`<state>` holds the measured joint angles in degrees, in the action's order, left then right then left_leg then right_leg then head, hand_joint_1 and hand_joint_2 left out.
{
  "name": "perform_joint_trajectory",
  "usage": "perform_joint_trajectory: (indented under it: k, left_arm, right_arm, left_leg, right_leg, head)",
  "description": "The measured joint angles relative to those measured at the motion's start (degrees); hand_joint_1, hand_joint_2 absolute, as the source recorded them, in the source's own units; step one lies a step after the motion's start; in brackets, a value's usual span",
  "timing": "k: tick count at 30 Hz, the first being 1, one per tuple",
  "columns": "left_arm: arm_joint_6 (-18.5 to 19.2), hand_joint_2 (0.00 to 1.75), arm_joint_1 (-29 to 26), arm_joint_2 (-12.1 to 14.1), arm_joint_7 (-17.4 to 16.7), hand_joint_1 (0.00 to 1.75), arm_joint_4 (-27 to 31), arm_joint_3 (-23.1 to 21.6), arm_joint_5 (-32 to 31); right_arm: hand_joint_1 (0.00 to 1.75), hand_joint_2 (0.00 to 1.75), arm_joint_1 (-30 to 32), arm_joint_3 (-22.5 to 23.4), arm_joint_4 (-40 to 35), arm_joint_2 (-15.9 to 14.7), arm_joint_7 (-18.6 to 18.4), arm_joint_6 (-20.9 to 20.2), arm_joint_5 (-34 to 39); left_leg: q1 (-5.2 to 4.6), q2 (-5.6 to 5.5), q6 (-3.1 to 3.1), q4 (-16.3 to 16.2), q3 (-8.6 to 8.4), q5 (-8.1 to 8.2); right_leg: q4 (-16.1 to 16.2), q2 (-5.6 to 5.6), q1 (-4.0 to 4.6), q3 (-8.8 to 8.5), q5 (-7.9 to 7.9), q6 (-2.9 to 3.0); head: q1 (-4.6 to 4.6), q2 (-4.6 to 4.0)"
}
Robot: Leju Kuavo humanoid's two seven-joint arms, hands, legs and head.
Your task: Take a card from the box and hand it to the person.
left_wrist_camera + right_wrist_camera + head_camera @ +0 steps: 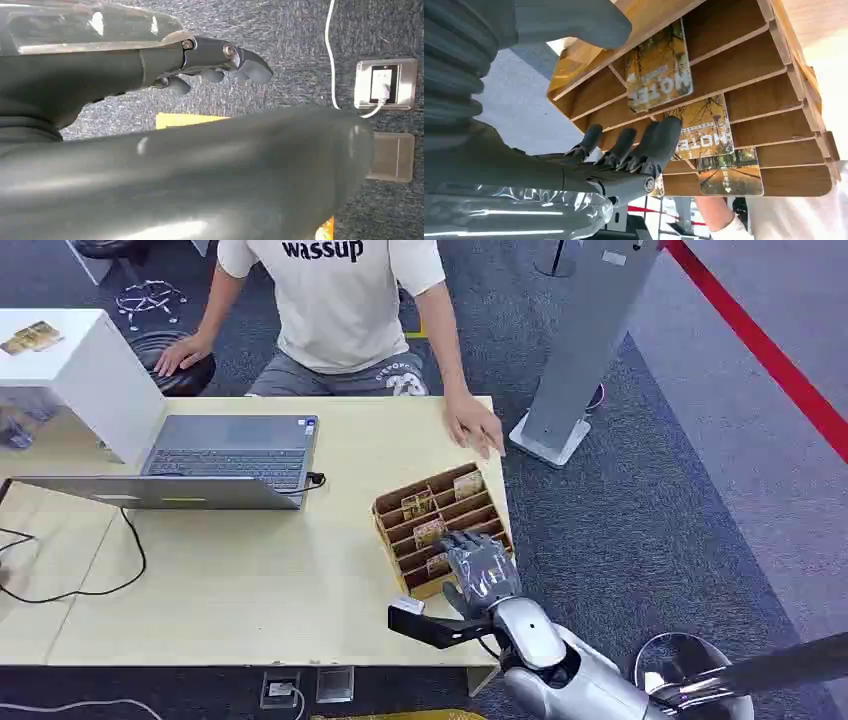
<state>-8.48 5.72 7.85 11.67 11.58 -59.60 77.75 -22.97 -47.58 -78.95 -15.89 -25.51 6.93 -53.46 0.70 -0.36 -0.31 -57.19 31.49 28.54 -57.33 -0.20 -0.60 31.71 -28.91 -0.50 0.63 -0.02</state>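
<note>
Left hand [220, 62] hangs over the carpet, fingers loosely curled, holding nothing. On the pale wooden desk [250, 580], the slotted brown wooden card box [440, 525] holds several yellow printed cards [430, 531] upright in its slots; right hand [480, 568] sits over the near end, fingers apart, nothing held. Cards look thin, light, stiff and slick, so I'd pinch the exposed top edge and draw straight out.

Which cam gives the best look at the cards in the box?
Right wrist view: the cards fill the wooden box slots up close, print readable. Head view shows them small, partly behind the right hand. Left wrist view looks at carpet instead.
</note>
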Motion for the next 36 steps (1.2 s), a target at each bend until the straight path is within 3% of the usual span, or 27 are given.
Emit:
perform_joint_trajectory:
  k: [5,9,11,15,16,20,27,31,33,36]
  left_arm:
    - [0.0,0.0,0.0,0.0,0.0,0.0,0.0,0.0,0.0]
    - [0.02,0.0,0.0,0.0,0.0,0.0,0.0,0.0,0.0]
    - [0.02,0.0,0.0,0.0,0.0,0.0,0.0,0.0,0.0]
    - [0.09,0.0,-0.02,0.0,0.02,0.0,0.0,0.0,0.0]
    - [0.09,0.0,-0.01,0.0,0.04,0.0,0.0,0.0,0.0]
    - [0.09,0.0,-0.02,0.0,0.04,0.0,0.0,0.0,0.0]
    - [0.09,0.0,-0.02,0.0,0.04,0.0,0.0,0.0,0.0]
    - [0.09,0.0,-0.02,0.0,0.04,0.0,0.0,0.0,0.07]
    - [0.07,0.0,-0.02,0.0,0.04,0.0,0.0,0.0,0.07]
    - [0.2,0.0,-0.02,0.0,0.33,0.0,0.0,0.0,0.07]
  right_arm:
    - [1.01,1.75,0.0,0.0,0.09,0.0,0.0,0.04,0.04]
    - [1.08,1.75,-0.05,0.04,0.09,0.0,0.02,0.33,0.09]
    - [1.29,1.75,-0.14,0.04,0.09,0.02,0.02,0.39,0.09]
    - [1.29,1.75,-0.04,0.02,0.17,0.0,0.07,0.35,0.33]
    - [1.36,1.75,-0.04,0.02,0.17,0.0,0.09,0.33,0.35]
    - [1.29,1.75,-0.07,0.02,0.17,0.0,0.15,0.31,0.44]
    - [1.33,1.75,-0.09,0.04,0.17,0.0,0.31,0.28,0.5]
    - [1.41,1.75,-0.1,0.04,0.17,0.0,0.46,0.28,0.7]
    - [1.57,1.75,-0.12,0.04,0.17,0.02,0.48,0.26,0.85]
    - [1.61,1.75,-0.23,0.02,0.24,0.02,0.55,0.22,1.14]
  left_leg:
    - [0.0,0.0,0.0,0.0,0.0,0.0]
    - [0.0,0.0,0.0,0.0,-0.03,0.0]
    - [0.0,0.0,0.0,0.0,-0.05,0.0]
    - [0.0,0.0,0.0,0.0,-0.05,0.0]
    - [0.0,0.0,0.0,0.0,-0.05,0.0]
    - [0.0,0.0,0.0,0.0,-0.06,0.0]
    - [0.0,0.0,0.0,0.0,-0.06,0.0]
    - [0.0,0.0,0.0,0.0,-0.08,0.0]
    - [0.0,0.0,0.0,0.0,-0.08,0.0]
    - [0.0,0.0,0.0,0.0,-0.08,0.0]
  right_leg:
    - [0.0,0.0,0.0,0.0,0.0,0.0]
    - [0.0,0.0,0.0,-0.03,0.0,0.0]
    - [0.0,0.0,0.0,-0.04,0.0,0.0]
    - [0.0,0.0,0.0,-0.05,0.0,0.0]
    - [0.0,0.0,0.0,-0.05,0.0,0.0]
    - [0.0,0.0,0.0,-0.05,0.0,0.0]
    - [0.0,0.0,0.0,-0.06,0.0,0.0]
    - [0.0,0.0,0.0,-0.08,0.0,0.0]
    - [0.0,0.0,0.0,-0.08,0.0,0.0]
    - [0.0,0.0,0.0,-0.08,0.0,0.0]
  head:
    - [0.0,0.0]
    - [0.02,0.0]
    - [0.02,0.0]
    - [0.0,0.0]
    - [0.0,0.0]
    - [0.02,0.0]
    - [0.02,0.0]
    - [0.0,0.02]
    - [0.0,0.0]
    - [0.0,0.0]
